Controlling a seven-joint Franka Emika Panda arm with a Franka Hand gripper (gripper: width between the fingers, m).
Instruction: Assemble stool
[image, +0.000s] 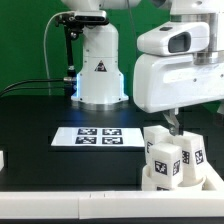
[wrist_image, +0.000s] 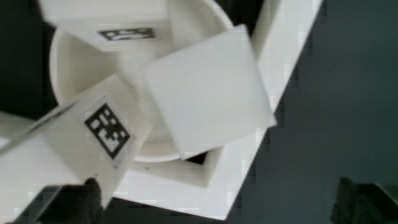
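I am getting the exterior view from a camera standing off the arm, low and roughly level with the worktop (image: 40, 150), facing across it toward the robot's base (image: 98, 70) at twelve o'clock, with a green backdrop behind. It is sitting near enough that the arm's wrist housing (image: 178, 60) is filling the two o'clock part, and the marker board (image: 98, 136) is lying mid-picture. The wrist camera is riding on the arm and looking steeply down from very close onto the stool parts (wrist_image: 178, 100), so they are crowding its picture. Both views are sharing those same stool parts (image: 170, 158), at the exterior view's five o'clock.
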